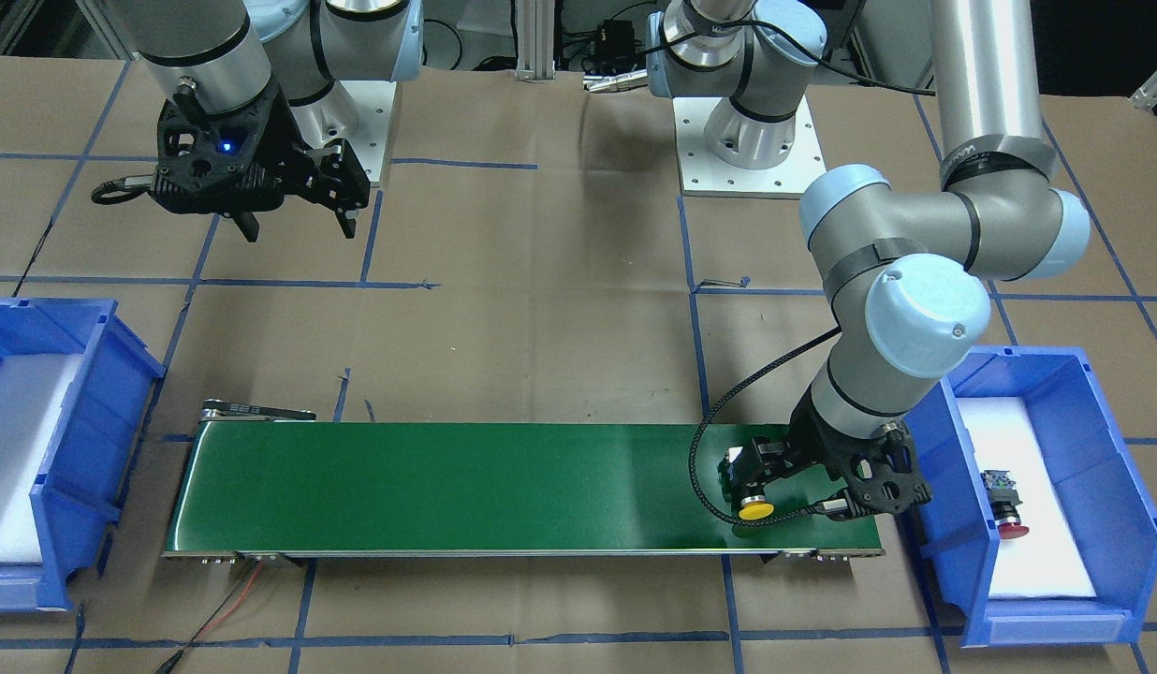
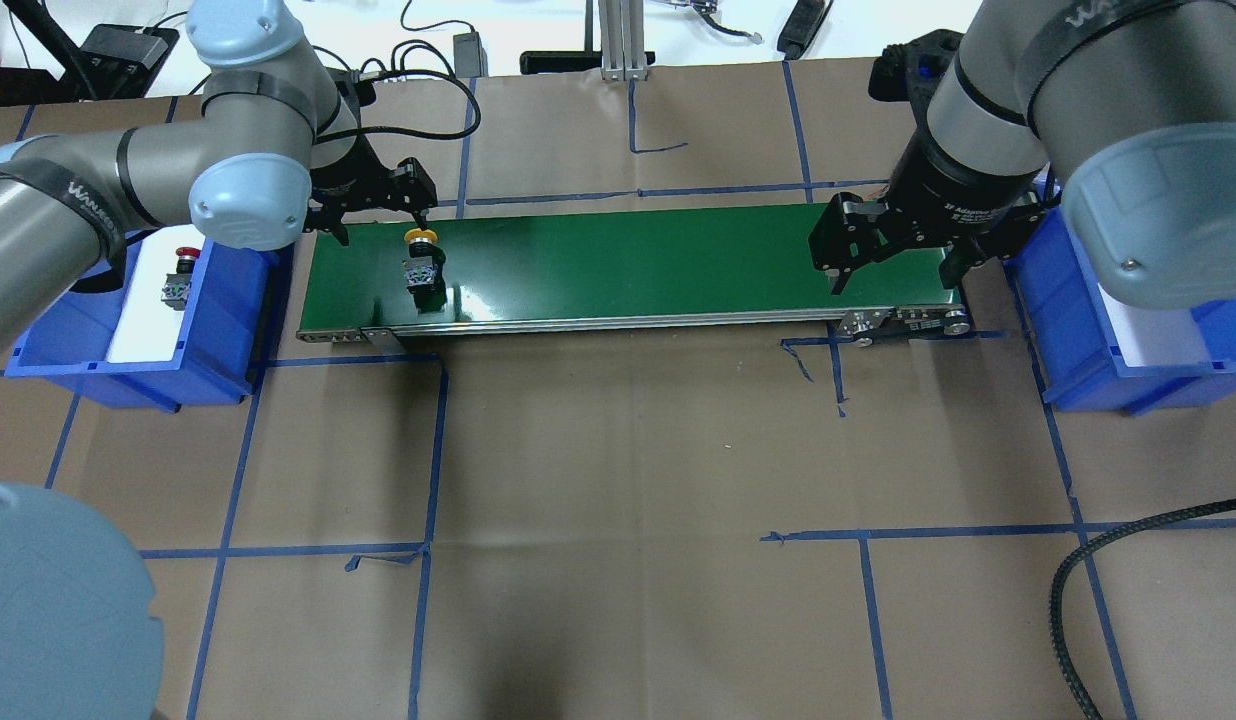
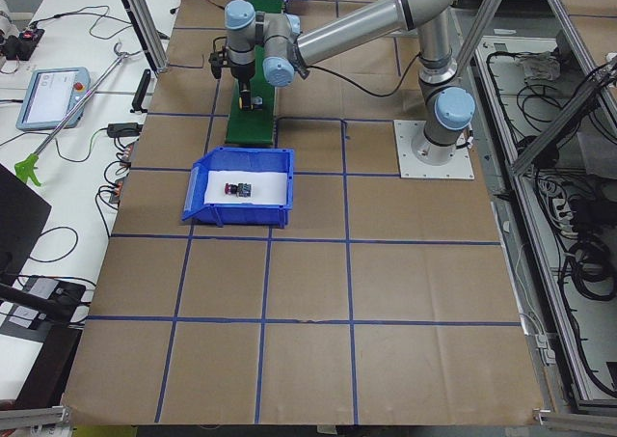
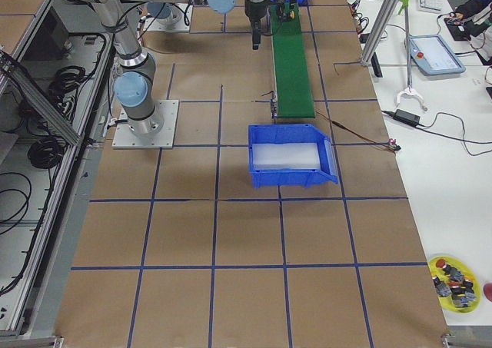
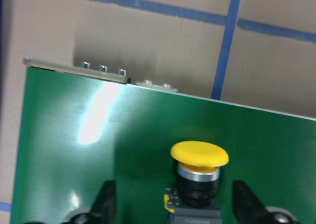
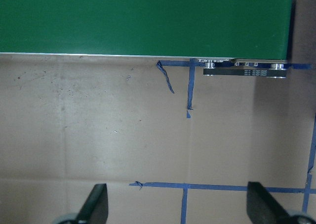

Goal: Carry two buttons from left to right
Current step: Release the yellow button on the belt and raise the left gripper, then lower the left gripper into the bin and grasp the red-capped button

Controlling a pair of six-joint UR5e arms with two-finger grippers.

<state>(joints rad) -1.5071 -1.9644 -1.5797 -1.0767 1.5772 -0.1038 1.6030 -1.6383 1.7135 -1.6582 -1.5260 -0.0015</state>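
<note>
Writing: white lettering on the left arm's black band and white print on the wrist body of the right gripper (image 2: 895, 272), both too small to read for certain; a line of white print on the black plate (image 6: 245, 71) at the belt's corner, also illegible.
Yellow button: the yellow mushroom-capped push-button with black barrel (image 2: 421, 262) is down on its side on the green conveyor belt (image 2: 628, 260); it sits at the belt's 9 o'clock end in the overhead view, cap pointing to 12.
Left gripper: the left gripper (image 2: 378, 222) hovers right over that end, fingers spread wide, gripping nothing; in its wrist view the black fingers (image 5: 106, 201) stand at 9 and 3 o'clock of the button, a wide gap at 9, a slim one at 3.
Red button: the red mushroom-capped push-button (image 2: 181, 275) lies on white foam in the blue plastic bin (image 2: 128, 375) at the belt's 9 o'clock, cap to 12; no gripper touches it.
Right gripper: over the bare table beside the belt's 3 o'clock end, fingers spread, nothing between them.
Second bin: another blue plastic bin (image 2: 1108, 375) at the belt's 3 o'clock, white-lined, partly hidden by the right arm.
</note>
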